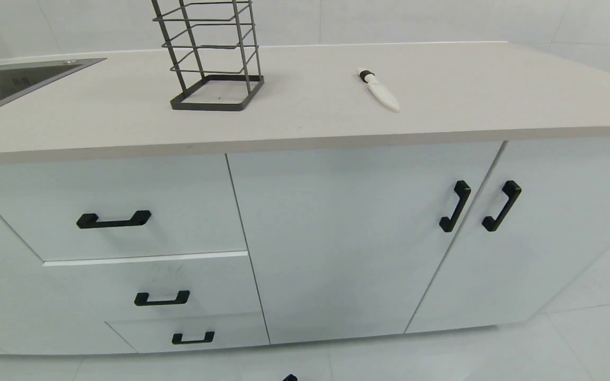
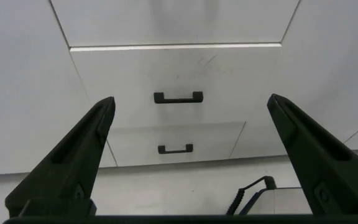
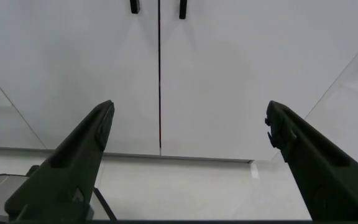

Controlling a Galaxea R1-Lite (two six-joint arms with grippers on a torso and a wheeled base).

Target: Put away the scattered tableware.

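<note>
Bench [image 1: 442, 79]: you've got a wire rack [image 1: 209, 106], top cut off; white utensil [image 1: 380, 91] lies well right of it, type unclear. Left hand [image 2: 191, 99] and right hand [image 3: 188, 106] both gape wide, holding nothing, low by the cabinet fronts [image 1: 347, 238].

Nothing legible appears on any surface: no words, numbers, labels or signs. The only trace of print is a small dark marking on the inner wall of the sink [image 1: 3, 87], too small and blurred to make out.
</note>
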